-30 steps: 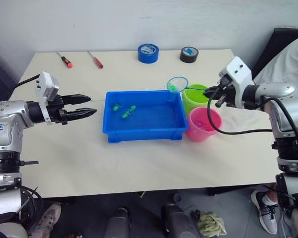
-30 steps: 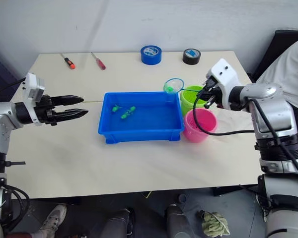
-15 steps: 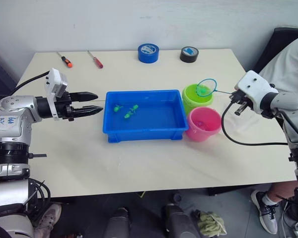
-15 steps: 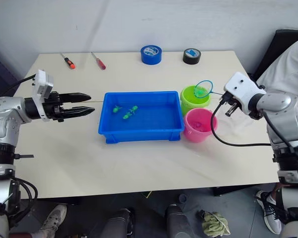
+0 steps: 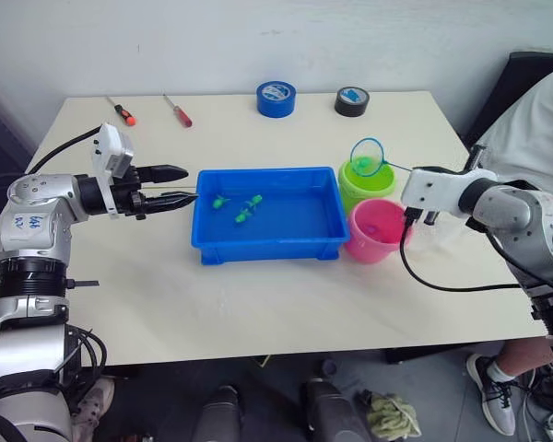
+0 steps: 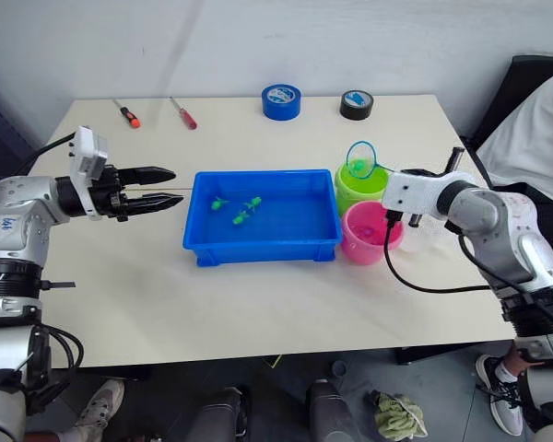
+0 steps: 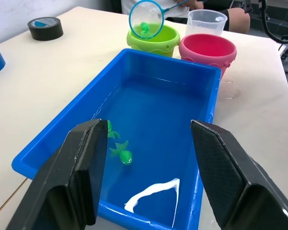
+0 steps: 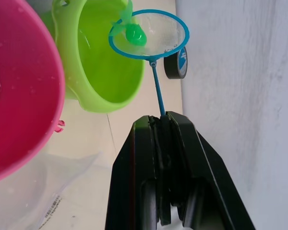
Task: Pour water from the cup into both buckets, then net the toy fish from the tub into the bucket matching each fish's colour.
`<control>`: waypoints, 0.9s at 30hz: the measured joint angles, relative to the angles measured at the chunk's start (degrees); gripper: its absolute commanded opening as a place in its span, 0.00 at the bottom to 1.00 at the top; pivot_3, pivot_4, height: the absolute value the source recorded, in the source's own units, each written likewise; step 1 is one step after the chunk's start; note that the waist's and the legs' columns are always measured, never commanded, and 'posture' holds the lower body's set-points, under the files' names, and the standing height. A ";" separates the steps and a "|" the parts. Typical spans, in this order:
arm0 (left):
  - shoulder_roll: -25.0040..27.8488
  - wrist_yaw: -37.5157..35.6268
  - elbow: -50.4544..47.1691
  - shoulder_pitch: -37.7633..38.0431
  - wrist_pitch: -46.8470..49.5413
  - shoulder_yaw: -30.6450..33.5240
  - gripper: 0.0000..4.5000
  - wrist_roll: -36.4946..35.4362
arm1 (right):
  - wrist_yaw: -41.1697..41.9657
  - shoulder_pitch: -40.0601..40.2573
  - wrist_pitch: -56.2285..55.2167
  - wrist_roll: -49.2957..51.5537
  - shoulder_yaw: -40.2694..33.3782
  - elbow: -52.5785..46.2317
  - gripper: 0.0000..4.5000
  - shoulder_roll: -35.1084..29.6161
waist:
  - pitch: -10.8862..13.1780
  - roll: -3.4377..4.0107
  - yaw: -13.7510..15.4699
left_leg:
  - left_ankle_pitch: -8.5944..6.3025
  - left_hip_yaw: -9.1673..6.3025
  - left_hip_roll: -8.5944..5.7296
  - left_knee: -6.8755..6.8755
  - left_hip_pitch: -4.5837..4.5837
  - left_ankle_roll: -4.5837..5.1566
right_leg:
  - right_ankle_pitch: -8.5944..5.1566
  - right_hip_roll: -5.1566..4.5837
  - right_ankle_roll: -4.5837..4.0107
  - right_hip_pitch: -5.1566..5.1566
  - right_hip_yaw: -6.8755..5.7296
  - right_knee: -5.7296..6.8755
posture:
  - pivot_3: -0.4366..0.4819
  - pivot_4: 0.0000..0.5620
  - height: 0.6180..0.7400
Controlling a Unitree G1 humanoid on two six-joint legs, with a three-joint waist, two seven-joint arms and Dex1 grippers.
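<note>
Now a green fish (image 8: 135,34) in the net (image 8: 149,34) over the green bucket (image 5: 366,180), right tool (image 8: 162,125) clamped on its handle.

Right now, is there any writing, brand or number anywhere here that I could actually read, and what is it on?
None can be read.
Blue tape roll: a pale label on top, too small to read.
Black tape roll: a blue label on top, too blurred to read.
Clear cup: small dark print and a barcode-like strip near its base, unreadable.

Bright, even, with soft faint shadows. White glare streak on the tub's (image 7: 134,91) water. Blurred close up on the left end effector (image 7: 151,179).
</note>
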 measured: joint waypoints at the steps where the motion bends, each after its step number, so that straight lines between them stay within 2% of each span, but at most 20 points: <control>1: -0.16 0.03 0.00 0.00 -0.02 0.04 0.67 0.00 | -0.83 0.00 -1.31 -1.27 0.45 0.54 0.00 -0.38 | 0.00 0.00 0.01 | 0.00 0.00 0.00 0.01 0.00 0.00 | 0.00 0.00 0.00 0.00 0.00 0.00 | 0.48 0.27 0.95; 8: -0.35 0.13 -0.01 0.00 -0.03 0.11 0.67 -0.01 | -4.12 0.79 -7.50 -8.77 1.09 3.14 0.00 -3.10 | 0.00 0.00 -0.05 | 0.00 0.01 0.00 0.01 0.01 0.00 | 0.00 0.04 0.00 0.00 0.01 0.03 | 0.48 0.27 0.95; 18: -0.50 0.21 -0.01 0.00 -0.14 0.38 0.67 -0.01 | -10.70 4.25 -10.77 -18.80 1.05 2.20 0.00 -4.44 | 0.00 0.00 -0.04 | 0.01 0.02 -0.01 0.03 0.03 -0.01 | 0.00 0.08 0.00 0.01 0.04 0.07 | 0.48 0.27 0.95; 27: -0.74 0.19 0.00 0.00 -0.40 0.39 0.67 0.00 | -15.87 5.41 -11.20 -22.74 0.58 -0.38 0.00 -4.75 | 0.00 0.00 -0.09 | 0.01 0.03 0.00 0.05 0.06 -0.03 | 0.00 0.19 0.00 0.01 0.07 0.12 | 0.48 0.27 0.95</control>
